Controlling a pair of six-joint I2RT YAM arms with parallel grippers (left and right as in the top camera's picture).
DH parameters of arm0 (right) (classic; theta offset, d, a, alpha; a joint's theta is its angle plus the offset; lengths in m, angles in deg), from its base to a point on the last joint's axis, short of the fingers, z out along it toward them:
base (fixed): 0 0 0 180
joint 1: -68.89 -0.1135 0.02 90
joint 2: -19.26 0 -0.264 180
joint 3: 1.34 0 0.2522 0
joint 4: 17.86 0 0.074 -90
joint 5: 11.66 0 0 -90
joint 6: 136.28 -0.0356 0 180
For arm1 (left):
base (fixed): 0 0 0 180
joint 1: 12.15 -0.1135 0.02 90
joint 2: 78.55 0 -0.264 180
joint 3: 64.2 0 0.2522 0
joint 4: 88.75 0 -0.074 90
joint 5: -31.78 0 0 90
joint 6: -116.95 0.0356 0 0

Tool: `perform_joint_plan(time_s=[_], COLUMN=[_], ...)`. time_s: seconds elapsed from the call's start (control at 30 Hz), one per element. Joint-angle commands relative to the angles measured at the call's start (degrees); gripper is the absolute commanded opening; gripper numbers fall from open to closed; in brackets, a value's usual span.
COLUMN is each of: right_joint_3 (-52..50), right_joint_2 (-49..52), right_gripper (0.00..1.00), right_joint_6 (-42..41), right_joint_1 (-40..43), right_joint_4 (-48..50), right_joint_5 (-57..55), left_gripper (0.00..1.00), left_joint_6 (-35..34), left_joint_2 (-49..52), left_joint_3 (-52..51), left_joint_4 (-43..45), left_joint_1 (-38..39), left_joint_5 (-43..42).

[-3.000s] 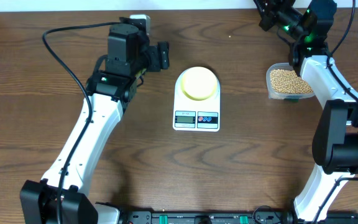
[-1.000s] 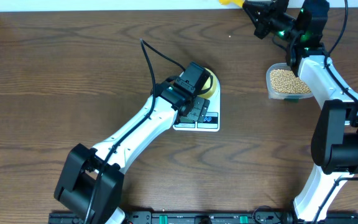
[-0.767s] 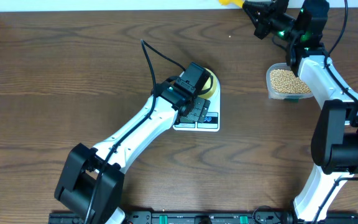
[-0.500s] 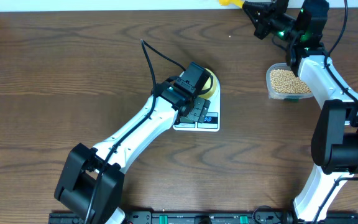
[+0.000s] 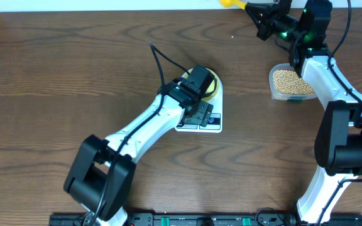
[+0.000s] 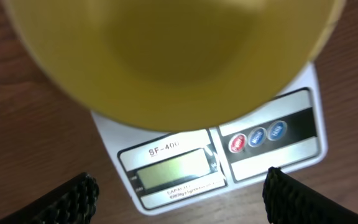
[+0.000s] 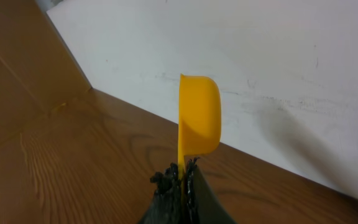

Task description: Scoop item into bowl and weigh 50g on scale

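The white scale (image 5: 213,123) lies at the table's middle with the pale-yellow bowl (image 5: 213,86) on it, mostly hidden by my left arm. In the left wrist view the bowl (image 6: 173,56) is empty, above the scale's display (image 6: 173,168) and buttons. My left gripper (image 6: 179,196) is open, its fingers astride the scale's front edge. My right gripper (image 5: 256,10) at the back right is shut on the yellow scoop (image 7: 199,115), held up on edge. The tan beans (image 5: 291,81) fill a clear tub (image 5: 273,91) below the right arm.
A white wall (image 7: 260,74) runs along the table's far edge just behind the scoop. My right arm's base (image 5: 344,150) stands at the right, my left arm's base (image 5: 96,182) at the lower left.
Three seconds ago my left gripper was left of the scale; it now hovers over the scale's front. In the last half second the left arm's base link shifted slightly right. The right arm barely moved.
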Motion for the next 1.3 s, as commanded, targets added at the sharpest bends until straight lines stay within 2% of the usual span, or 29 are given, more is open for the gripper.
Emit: perform_joint_plan(time_s=[0.0,0.43,1.27], right_joint_3=[1.1,1.1,1.1], right_joint_2=[0.6,0.6,0.6], right_gripper=[0.01,0.01,0.01], right_joint_6=[0.9,0.9,0.9], right_joint_1=[-0.2,-0.2,-0.2], right_joint_4=[0.1,-0.3,-1.1], right_joint_5=[0.4,0.4,0.4], left_gripper=[0.86,0.86,0.86], left_joint_6=[1.0,1.0,0.9], left_joint_2=[1.2,5.8,8.0], left_joint_3=[-0.4,-0.4,-0.5], left_joint_4=[0.3,2.2,3.3], left_joint_1=[0.2,0.2,0.2], left_joint_5=[0.0,0.0,0.0])
